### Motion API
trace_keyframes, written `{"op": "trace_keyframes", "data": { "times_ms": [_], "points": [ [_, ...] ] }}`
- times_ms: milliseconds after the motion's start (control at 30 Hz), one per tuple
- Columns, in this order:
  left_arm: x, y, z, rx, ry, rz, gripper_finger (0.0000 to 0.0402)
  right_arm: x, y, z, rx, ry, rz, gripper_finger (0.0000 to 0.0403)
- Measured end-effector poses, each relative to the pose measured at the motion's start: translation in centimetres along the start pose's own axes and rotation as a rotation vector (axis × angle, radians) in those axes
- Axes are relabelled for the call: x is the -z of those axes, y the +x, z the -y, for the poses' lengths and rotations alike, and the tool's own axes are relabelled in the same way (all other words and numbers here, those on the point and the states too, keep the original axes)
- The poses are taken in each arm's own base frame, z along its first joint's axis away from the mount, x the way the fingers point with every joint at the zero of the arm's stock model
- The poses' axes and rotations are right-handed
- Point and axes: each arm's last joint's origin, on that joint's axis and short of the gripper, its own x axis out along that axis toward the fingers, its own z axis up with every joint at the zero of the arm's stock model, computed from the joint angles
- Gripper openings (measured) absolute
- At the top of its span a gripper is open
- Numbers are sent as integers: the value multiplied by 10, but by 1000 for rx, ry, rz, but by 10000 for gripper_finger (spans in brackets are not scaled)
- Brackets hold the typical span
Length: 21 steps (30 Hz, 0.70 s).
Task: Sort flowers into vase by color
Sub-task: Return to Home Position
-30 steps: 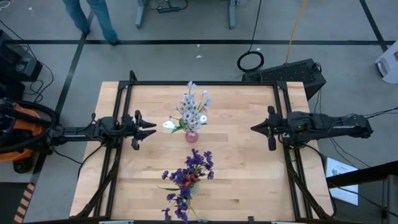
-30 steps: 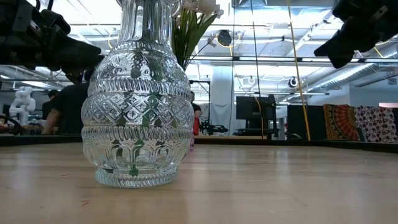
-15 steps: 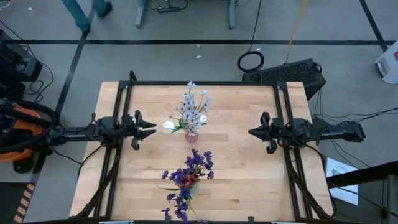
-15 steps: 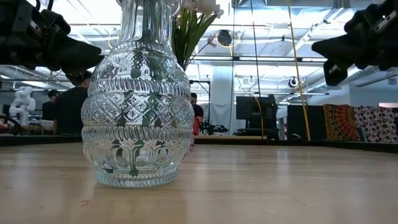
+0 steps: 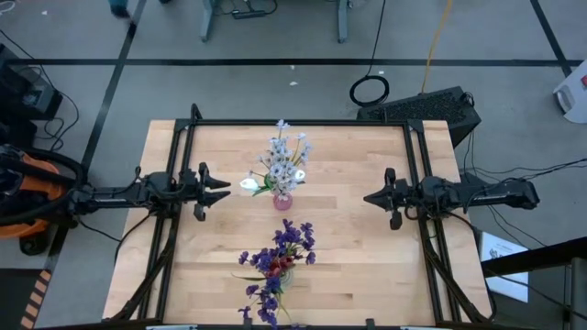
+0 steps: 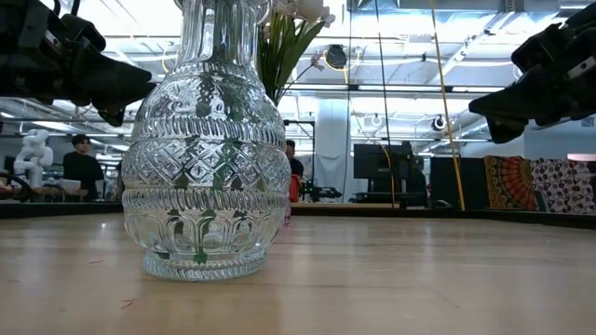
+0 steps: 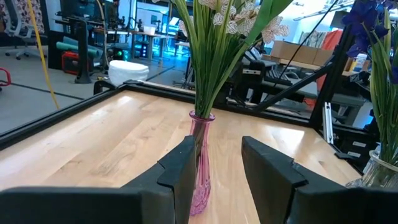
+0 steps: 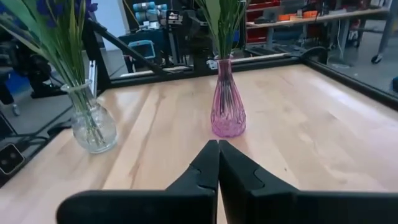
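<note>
A pink glass vase (image 5: 282, 200) holding white and pale lavender flowers (image 5: 280, 160) stands at the table's middle, toward the far edge. A clear cut-glass vase (image 5: 281, 277) holding dark purple and dark red flowers (image 5: 280, 252) stands near the front edge. It fills the low view (image 6: 207, 149). My left gripper (image 5: 225, 190) hovers open and empty to the left of the pink vase, which shows ahead of its fingers (image 7: 200, 162). My right gripper (image 5: 367, 197) hovers shut and empty to the right, pointing at the pink vase (image 8: 227, 99); the clear vase (image 8: 92, 121) also shows there.
Black frame rails (image 5: 298, 123) run along the table's far edge and down both sides. Bare wood (image 5: 353, 266) lies between the vases and the right arm. A large black box sits beyond the far right corner.
My right gripper has gone down a little and edged toward the table's left, toward the pink vase. The vases and flowers have kept still.
</note>
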Motion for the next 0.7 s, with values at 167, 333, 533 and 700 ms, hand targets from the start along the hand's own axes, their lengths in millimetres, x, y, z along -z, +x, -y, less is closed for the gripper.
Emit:
{"op": "trace_keyframes", "data": {
  "times_ms": [167, 333, 533, 700],
  "points": [
    [0, 0, 0, 0, 0, 0, 136, 0, 0, 0, 0, 23, -1, 0],
    [0, 0, 0, 0, 0, 0, 136, 0, 0, 0, 0, 23, -1, 0],
    [0, 0, 0, 0, 0, -1, 136, 0, 0, 0, 0, 23, -1, 0],
    [0, 0, 0, 0, 0, -1, 136, 0, 0, 0, -1, 23, -1, 0]
  ]
}}
